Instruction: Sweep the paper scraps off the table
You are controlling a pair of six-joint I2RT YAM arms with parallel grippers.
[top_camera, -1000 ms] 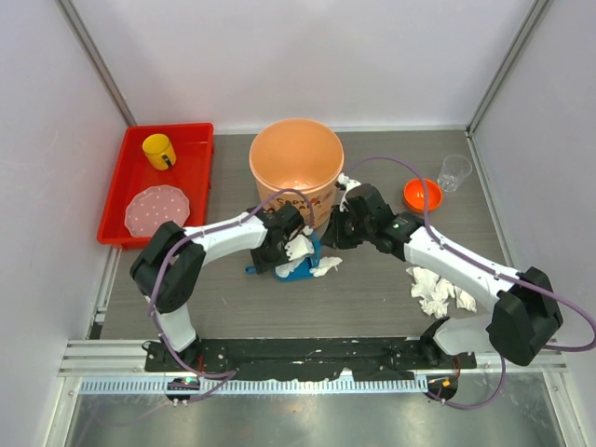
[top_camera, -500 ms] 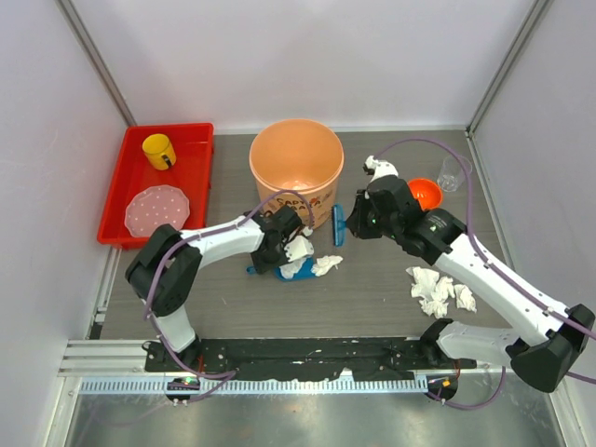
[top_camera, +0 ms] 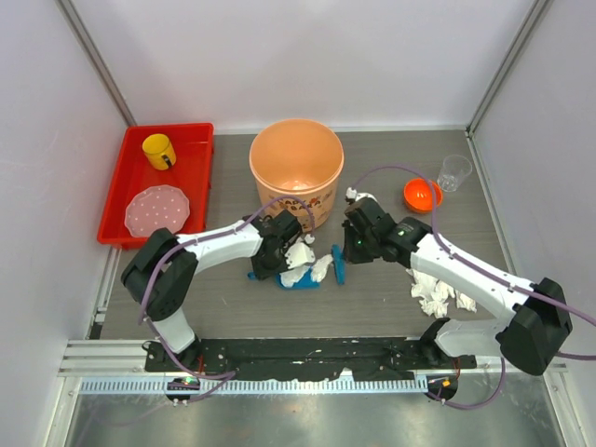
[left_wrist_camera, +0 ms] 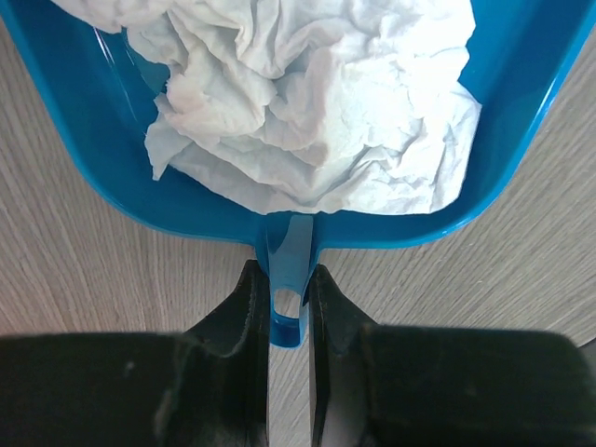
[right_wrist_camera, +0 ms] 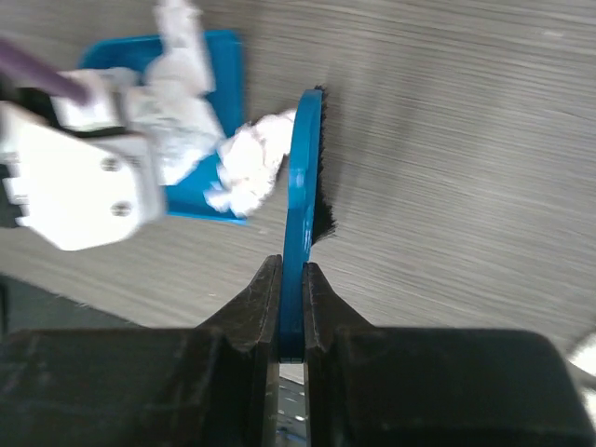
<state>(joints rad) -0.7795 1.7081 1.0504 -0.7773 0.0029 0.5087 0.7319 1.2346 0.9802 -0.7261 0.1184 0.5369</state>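
Blue plastic dustpan [top_camera: 296, 280] lies flat near the middle of the dark wood-grain desk [top_camera: 372, 303], on the near side of the round orange plastic bucket [top_camera: 312, 200]. The left hand [left_wrist_camera: 284, 279] pinches the dustpan's short blue handle, one black finger pressed on each side. Crumpled white paper scraps [left_wrist_camera: 307, 102] fill the pan. One further scrap [top_camera: 322, 266] lies at the pan's open mouth, touching its lip.

The right hand [right_wrist_camera: 291, 270] is pressed together on the flat handle of a narrow blue plastic brush [right_wrist_camera: 303, 168]. The brush stands on edge just beside that scrap, its dark bristles on the side facing away from the pan.

A separate cluster of white paper scraps [top_camera: 436, 289] lies on the desk toward the near right corner, well apart from the brush. A red plastic tray [top_camera: 191, 158] occupies the far left corner.
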